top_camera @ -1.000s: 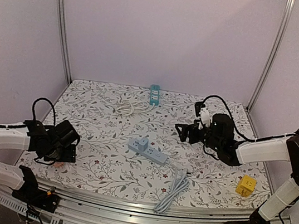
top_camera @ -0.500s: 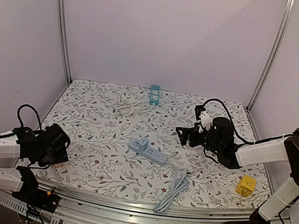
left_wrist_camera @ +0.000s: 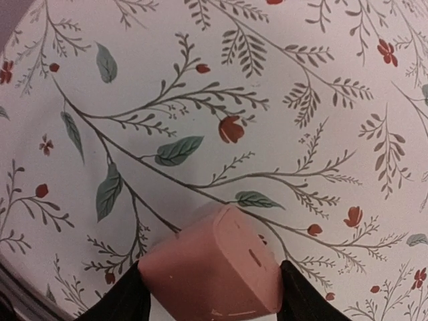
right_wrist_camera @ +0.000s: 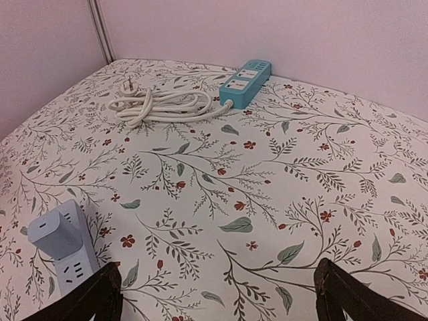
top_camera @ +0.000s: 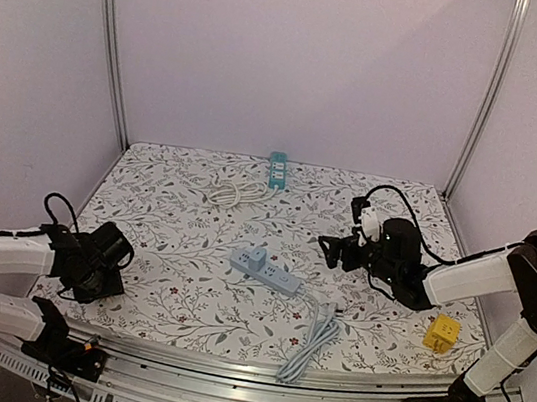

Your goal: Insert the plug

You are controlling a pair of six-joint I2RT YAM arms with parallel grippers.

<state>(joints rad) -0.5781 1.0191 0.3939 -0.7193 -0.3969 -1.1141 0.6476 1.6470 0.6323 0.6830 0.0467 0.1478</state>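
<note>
left hand [left_wrist_camera: 212,299] holds pink plug [left_wrist_camera: 214,267] near table [top_camera: 183,300] edge

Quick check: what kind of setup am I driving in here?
Probably a lab test booth: plain walls, aluminium posts, a floral-covered table, and a grey power strip and teal power strip laid out as props.
</note>
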